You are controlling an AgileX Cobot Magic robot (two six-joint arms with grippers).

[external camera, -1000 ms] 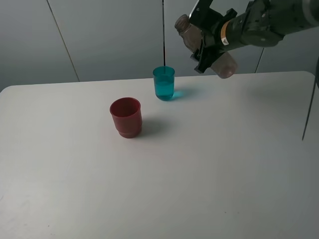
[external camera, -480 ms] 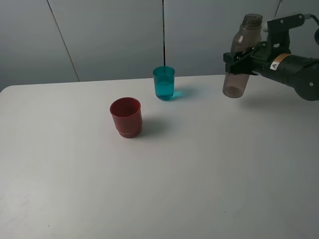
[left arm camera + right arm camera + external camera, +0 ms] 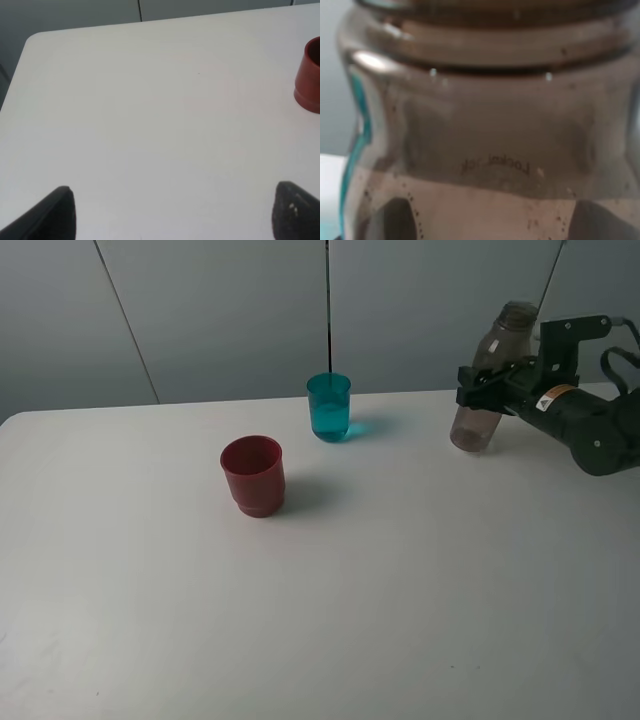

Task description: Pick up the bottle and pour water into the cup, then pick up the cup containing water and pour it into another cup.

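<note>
The smoky grey-brown bottle stands nearly upright at the table's right rear, its base at or just above the surface. My right gripper is shut around its middle, and in the right wrist view the bottle fills the frame. The teal cup, with liquid in it, sits at the rear centre. The red cup stands in front of it and to its left, and shows at the edge of the left wrist view. My left gripper hangs open over bare table.
The white table has rounded corners, and its far left corner shows in the left wrist view. A grey panelled wall runs behind the table. A thin dark rod rises behind the teal cup.
A second ago the bottle was tipped mouth-left, high up to the right of the teal cup. It has since swung upright, moved right and come down to the table's right rear.
</note>
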